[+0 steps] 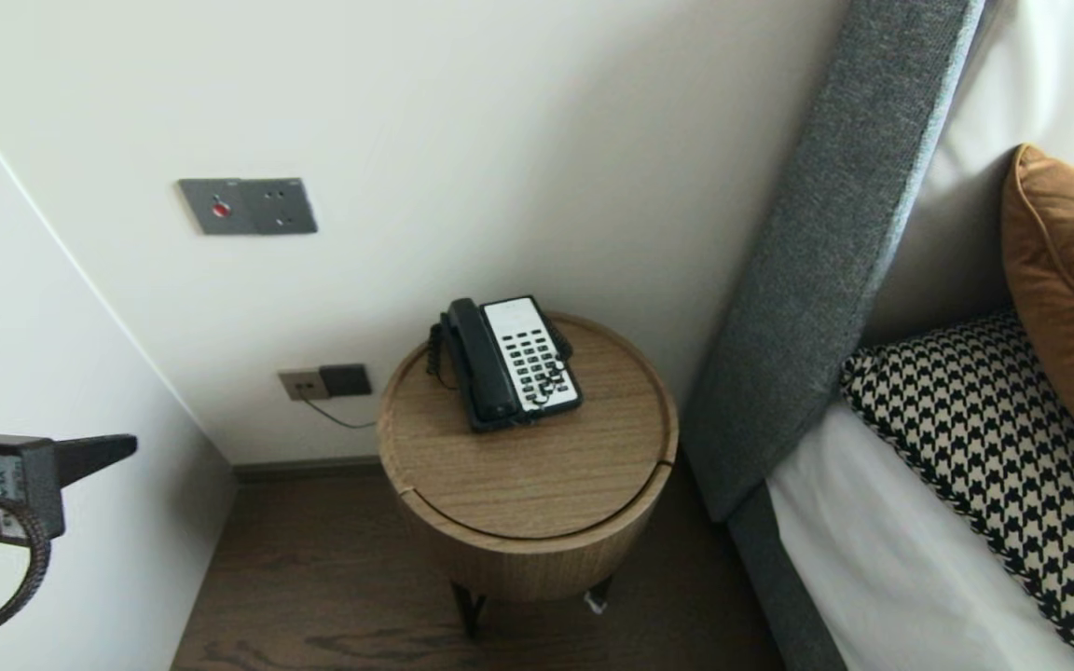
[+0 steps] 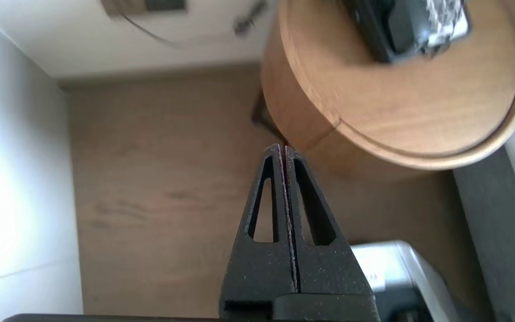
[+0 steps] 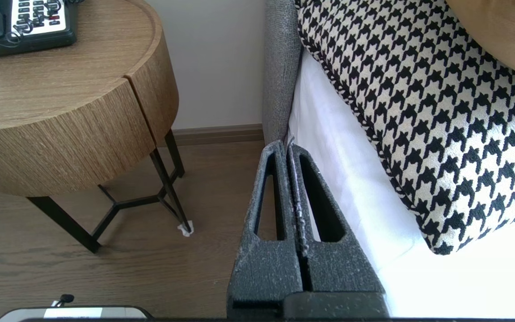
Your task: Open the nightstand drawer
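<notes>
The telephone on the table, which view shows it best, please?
The head view: the whole telephone, handset and keypad, lies in full sight on the round table. Both wrist views cut it off at the frame's edge, showing only one end.

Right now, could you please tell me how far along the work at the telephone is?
Nothing looks done: the telephone sits untouched on the round table, handset in its cradle. In hand: the left gripper, fingers shut and empty, hovers left of the table, apart from it. The right gripper is parked shut beside the bed. Left: any contact with the telephone.
</notes>
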Controlling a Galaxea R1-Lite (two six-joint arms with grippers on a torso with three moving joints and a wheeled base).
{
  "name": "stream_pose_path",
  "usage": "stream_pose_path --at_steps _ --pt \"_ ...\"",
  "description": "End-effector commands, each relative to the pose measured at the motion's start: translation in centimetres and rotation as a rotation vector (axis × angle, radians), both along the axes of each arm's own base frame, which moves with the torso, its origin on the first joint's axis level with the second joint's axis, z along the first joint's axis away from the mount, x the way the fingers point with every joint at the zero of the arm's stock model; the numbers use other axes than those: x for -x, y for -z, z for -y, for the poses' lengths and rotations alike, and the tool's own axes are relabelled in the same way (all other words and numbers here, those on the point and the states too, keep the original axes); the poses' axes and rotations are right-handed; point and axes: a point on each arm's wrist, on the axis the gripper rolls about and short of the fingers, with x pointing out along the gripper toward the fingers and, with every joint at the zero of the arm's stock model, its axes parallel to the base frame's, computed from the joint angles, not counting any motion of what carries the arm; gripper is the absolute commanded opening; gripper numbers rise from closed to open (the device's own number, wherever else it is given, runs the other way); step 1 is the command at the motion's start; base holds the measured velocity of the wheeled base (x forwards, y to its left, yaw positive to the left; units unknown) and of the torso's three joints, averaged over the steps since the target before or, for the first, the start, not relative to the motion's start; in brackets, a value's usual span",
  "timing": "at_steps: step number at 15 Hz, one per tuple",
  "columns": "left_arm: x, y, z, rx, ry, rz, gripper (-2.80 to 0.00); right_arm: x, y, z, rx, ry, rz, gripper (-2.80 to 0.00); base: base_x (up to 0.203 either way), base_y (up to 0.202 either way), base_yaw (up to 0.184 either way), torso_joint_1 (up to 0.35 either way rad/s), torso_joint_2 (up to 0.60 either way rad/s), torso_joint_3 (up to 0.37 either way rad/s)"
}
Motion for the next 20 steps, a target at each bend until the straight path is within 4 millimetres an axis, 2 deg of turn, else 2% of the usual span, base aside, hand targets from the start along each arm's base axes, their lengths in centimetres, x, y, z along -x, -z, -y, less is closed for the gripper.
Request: stream_pose_path --at_steps 1,7,10,15,20 --pt "-2.1 1.2 0.8 -0.007 0.044 -0.085 -2.80 0.0 0.0 0.0 0.000 -0.001 0.001 -2.80 0.000 0.000 0.000 0.000 0.00 0.000" --pt "-4.2 3.0 4.3 -0.008 0.198 -0.205 -2.80 0.0 0.0 0.0 0.000 0.000 0.000 -2.80 0.000 0.000 0.000 0.000 0.00 0.000" --pt "-4.5 4.1 5.8 -0.004 0.252 -0.266 -2.80 0.0 0.0 0.0 0.000 0.000 0.000 -2.80 0.000 0.000 0.000 0.000 0.00 0.000" --pt "-6.2 5.3 7.0 0.014 0.315 -0.336 -2.80 0.0 0.0 0.0 0.000 0.000 0.000 -2.80 0.000 0.000 0.000 0.000 0.00 0.000" --pt "-8.1 6.6 9.4 0.011 0.386 -0.384 -2.80 0.0 0.0 0.0 0.000 0.000 0.000 -2.80 0.000 0.000 0.000 0.000 0.00 0.000"
